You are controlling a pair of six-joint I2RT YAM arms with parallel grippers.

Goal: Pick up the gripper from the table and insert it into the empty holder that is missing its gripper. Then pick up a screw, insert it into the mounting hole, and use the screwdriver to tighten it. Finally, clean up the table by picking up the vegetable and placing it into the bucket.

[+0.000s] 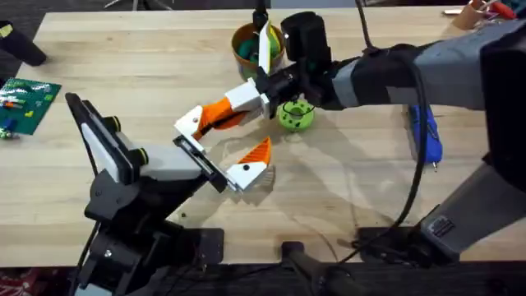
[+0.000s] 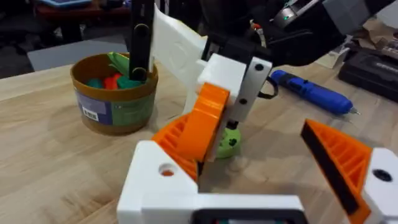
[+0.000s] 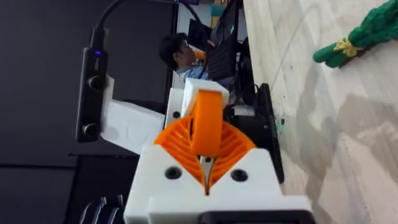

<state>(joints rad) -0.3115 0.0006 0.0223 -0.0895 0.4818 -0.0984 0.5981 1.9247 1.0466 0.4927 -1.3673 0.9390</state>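
Note:
My right gripper [image 1: 215,119] reaches in from the right and is shut on the gripper [image 1: 191,123], a white base with an orange wedge. It holds the piece at the far end of the black holder [image 1: 201,160] on my left arm. In the left wrist view the piece [image 2: 163,180] sits by the holder, with one orange pad [image 2: 208,115] clamped over it. The left gripper [image 1: 218,154] carries one fitted finger [image 1: 251,164], standing wide apart from the piece. The lime-green round holder with holes lies just behind. The blue screwdriver [image 1: 426,136] lies at the right. The ochre bucket [image 1: 240,51] stands at the back. The screw is out of view.
The bucket [image 2: 112,109] holds several coloured toys. A green circuit board [image 1: 25,94] lies at the table's left edge, and a black object [image 1: 20,45] sits at the far left corner. A dark green toy [image 3: 360,37] lies on the wood.

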